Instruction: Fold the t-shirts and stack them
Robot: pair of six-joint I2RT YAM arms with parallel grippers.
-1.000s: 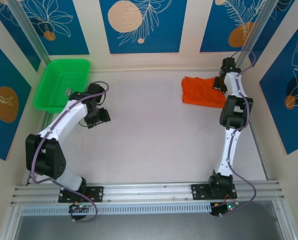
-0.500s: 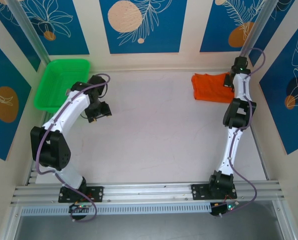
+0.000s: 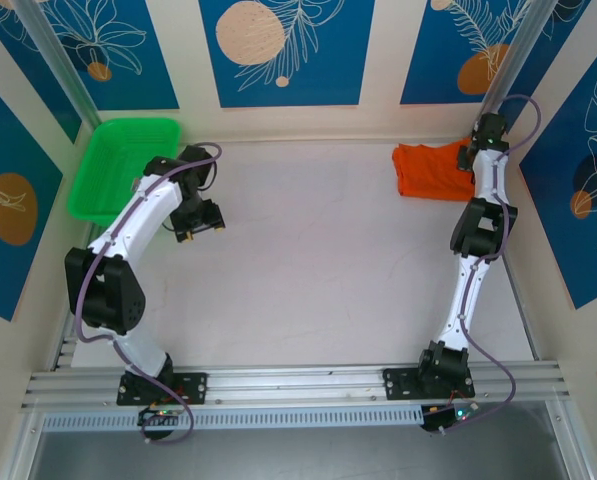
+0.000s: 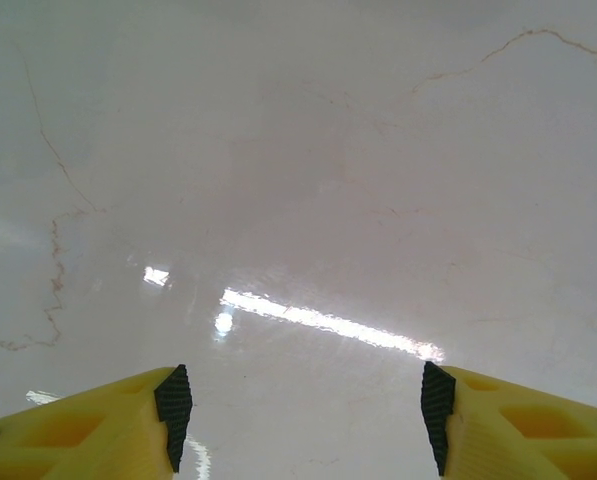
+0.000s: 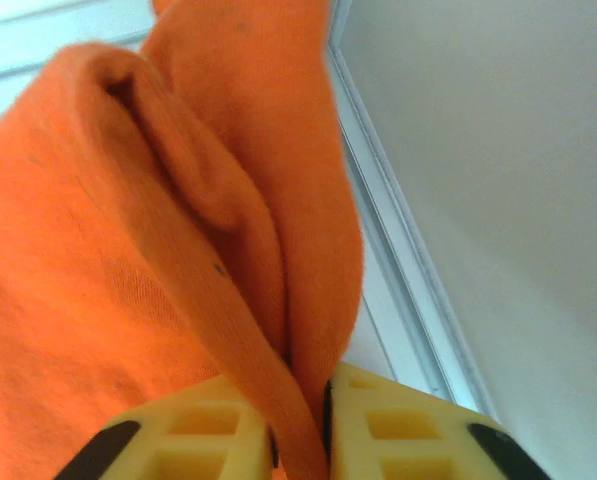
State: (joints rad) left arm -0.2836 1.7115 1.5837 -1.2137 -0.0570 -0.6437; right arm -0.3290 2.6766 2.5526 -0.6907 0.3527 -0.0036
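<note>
From above, the left arm reaches from its base at the near edge to about 10 o'clock on the counter (image 3: 308,250). The left gripper (image 3: 198,224) hangs over bare surface there. The overhead camera is too far off to show its opening. The left wrist camera shows the two yellow fingers (image 4: 98,435) with black pads standing wide apart. Nothing lies between them, only glossy pale counter with thin hairline veins.

Farther out, at about 10 to 11 o'clock, a green tray (image 3: 118,170) sits in the far left corner, just beyond that arm's wrist and apart from the gripper.

The right arm stretches almost straight up the right side to the far right corner, at about 1 o'clock. The orange t-shirt (image 3: 430,172) lies there as a bunched, roughly folded heap close to the back wall. The right gripper (image 3: 470,160) meets its right edge. The overhead view hides how that gripper stands. The right wrist camera shows it: the fingers (image 5: 398,430) are drawn narrow, with a raised fold of orange cloth pinched between them. More cloth billows at 10 o'clock of that view. A pale rail (image 5: 393,250) at the foot of the wall runs past at 2 o'clock.
</note>
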